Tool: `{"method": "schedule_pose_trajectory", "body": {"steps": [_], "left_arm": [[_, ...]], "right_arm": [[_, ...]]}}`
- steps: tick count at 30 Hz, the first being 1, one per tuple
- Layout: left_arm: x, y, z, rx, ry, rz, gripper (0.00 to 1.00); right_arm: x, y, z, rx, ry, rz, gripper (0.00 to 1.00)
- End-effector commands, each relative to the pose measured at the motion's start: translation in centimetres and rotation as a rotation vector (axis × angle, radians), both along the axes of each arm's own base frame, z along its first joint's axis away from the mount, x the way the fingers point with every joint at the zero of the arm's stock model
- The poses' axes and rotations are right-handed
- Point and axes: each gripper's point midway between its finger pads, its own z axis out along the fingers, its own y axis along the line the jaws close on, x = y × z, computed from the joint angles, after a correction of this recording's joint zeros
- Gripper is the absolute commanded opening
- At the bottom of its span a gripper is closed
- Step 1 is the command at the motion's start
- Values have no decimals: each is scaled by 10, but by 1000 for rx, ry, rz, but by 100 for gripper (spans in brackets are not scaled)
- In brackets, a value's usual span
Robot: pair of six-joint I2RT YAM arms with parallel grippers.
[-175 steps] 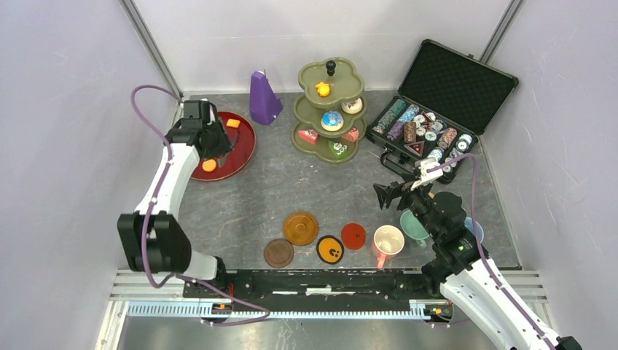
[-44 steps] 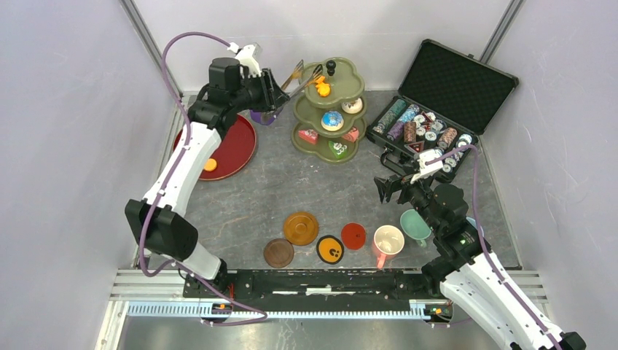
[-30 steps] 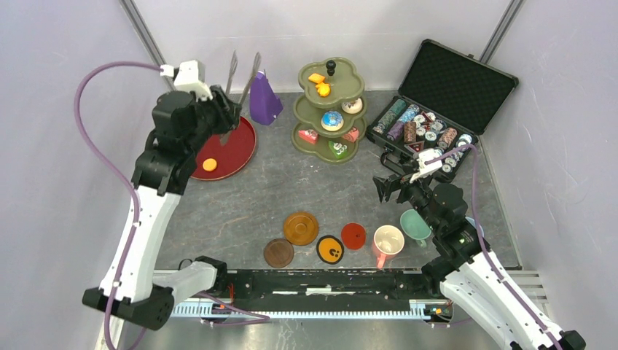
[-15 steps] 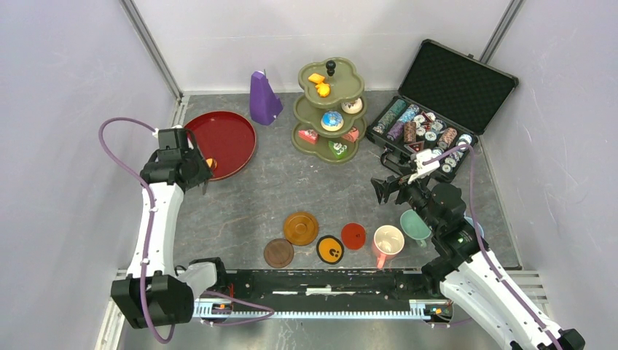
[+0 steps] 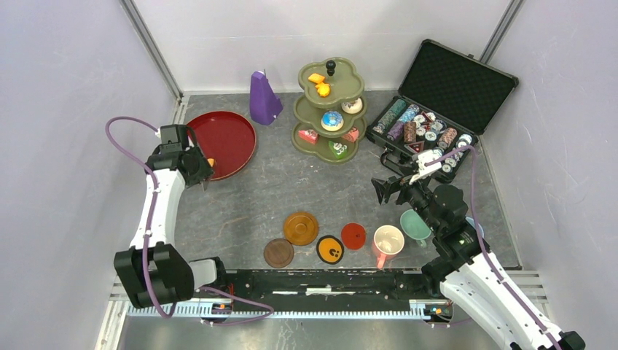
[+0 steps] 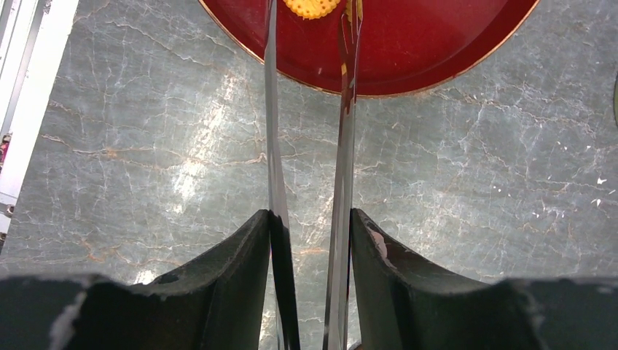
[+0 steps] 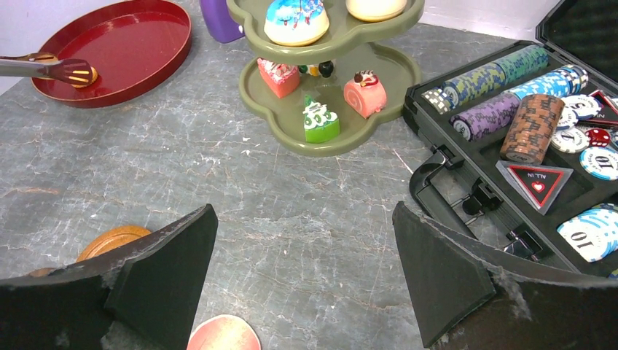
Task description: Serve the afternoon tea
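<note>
My left gripper (image 5: 197,166) is shut on metal tongs (image 6: 342,146) at the near edge of the red tray (image 5: 229,138). The tong tips straddle a round orange pastry (image 6: 312,7), the only one on the tray; it also shows in the top view (image 5: 210,162). The olive-green three-tier stand (image 5: 342,95) holds several cakes, with two orange pieces (image 5: 319,84) on its top tier. My right gripper (image 5: 386,188) is open and empty above the table. The pink mug (image 5: 388,240) and teal mug (image 5: 414,224) stand beside it. The blue mug (image 5: 475,227) is mostly hidden behind my right arm.
Several round coasters (image 5: 300,227) lie near the front edge. An open black case of poker chips (image 5: 426,131) sits at the right. A purple pyramid (image 5: 264,98) stands behind the tray. Grey walls close in on both sides.
My left arm left an orange square cake on the stand's top tier, swung back left and came down to the tray's near edge. My right arm has barely moved.
</note>
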Motion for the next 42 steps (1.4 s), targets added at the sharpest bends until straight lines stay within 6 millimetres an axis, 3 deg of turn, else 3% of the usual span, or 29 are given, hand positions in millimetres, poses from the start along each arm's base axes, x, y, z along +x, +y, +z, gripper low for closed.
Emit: {"method": "schedule_pose_trajectory", "body": {"steps": [1, 11, 22, 32, 36, 42], "left_arm": [[18, 4, 4, -43, -65, 52, 51], [18, 5, -10, -72, -45, 63, 51], [21, 3, -13, -92, -46, 61, 34], [21, 10, 6, -84, -99, 99, 46], [23, 17, 18, -97, -142, 136, 47], [21, 24, 19, -182, -170, 169, 48]], "right_arm": [[2, -2, 6, 11, -28, -12, 98], [3, 1, 6, 11, -27, -3, 98], [2, 0, 6, 12, -28, -2, 98], [2, -1, 6, 11, -29, -4, 98], [1, 0, 5, 5, -28, 4, 98], [1, 2, 5, 10, -26, 14, 98]]}}
